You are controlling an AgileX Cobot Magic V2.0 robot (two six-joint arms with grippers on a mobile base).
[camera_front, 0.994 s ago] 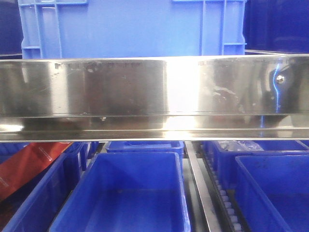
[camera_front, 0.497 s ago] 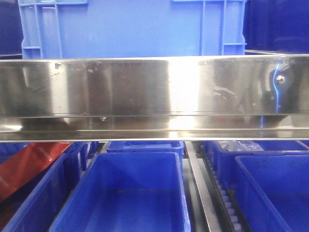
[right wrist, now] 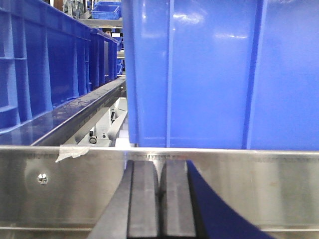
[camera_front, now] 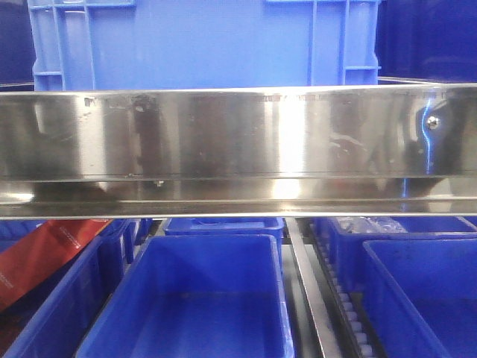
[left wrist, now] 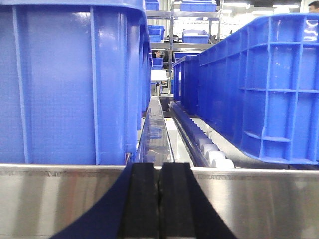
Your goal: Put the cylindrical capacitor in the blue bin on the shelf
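The cylindrical capacitor is out of view in every frame. The shelf's shiny steel front rail (camera_front: 238, 149) spans the front view, with a blue bin (camera_front: 205, 45) on the level above it and an open blue bin (camera_front: 186, 306) below. My left gripper (left wrist: 159, 172) is shut, its black fingers pressed together with nothing between them, just in front of the rail (left wrist: 60, 199). In the right wrist view my right gripper (right wrist: 160, 172) is likewise shut and empty, facing the rail (right wrist: 249, 189) below a blue bin (right wrist: 219, 74).
Blue bins (left wrist: 65, 79) (left wrist: 264, 89) stand either side of a roller track (left wrist: 209, 152) in the left wrist view. Lower bins (camera_front: 425, 298) sit at right, one holding clear bags (camera_front: 369, 224). A red package (camera_front: 45, 257) lies at lower left. Tape (right wrist: 72, 151) sticks on the rail.
Only the bright reflection on the steel rail has drifted slightly to the right; bins and rail stay in place.
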